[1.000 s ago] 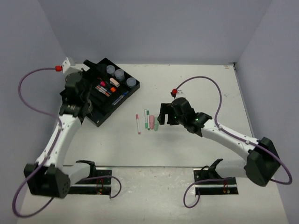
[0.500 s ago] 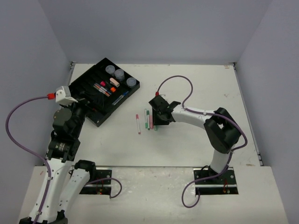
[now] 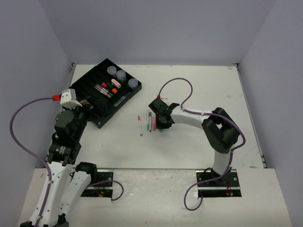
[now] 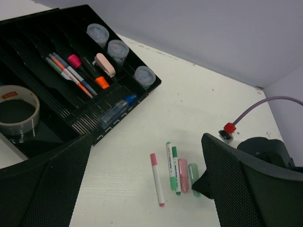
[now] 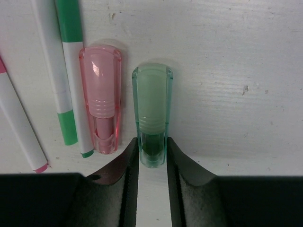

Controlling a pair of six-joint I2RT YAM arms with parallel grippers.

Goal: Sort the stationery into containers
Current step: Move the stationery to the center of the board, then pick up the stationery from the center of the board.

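A stubby green marker (image 5: 152, 109) lies on the white table, and my right gripper (image 5: 152, 146) is shut on its near end, one finger pressing each side. From above, that gripper (image 3: 161, 124) covers most of the marker. Left of it lie a stubby pink marker (image 5: 100, 109), two green pens (image 5: 71, 71) and a pink pen (image 3: 140, 125). The black tray (image 3: 87, 85) at the back left holds several pens, three round jars (image 4: 117, 48), a tape ring (image 4: 18, 109) and a pink-white stapler-like piece (image 4: 104, 65). My left gripper (image 3: 84, 108) hangs open and empty by the tray's near corner.
Walls close the table at the back and on both sides. The right arm's purple cable (image 3: 177, 85) loops above the table behind its wrist. The left arm's cable (image 3: 28, 106) arcs out over the table's left edge.
My right gripper came down onto the loose markers and shut on the green one. The left arm drew back from over the tray toward the near edge, still open.
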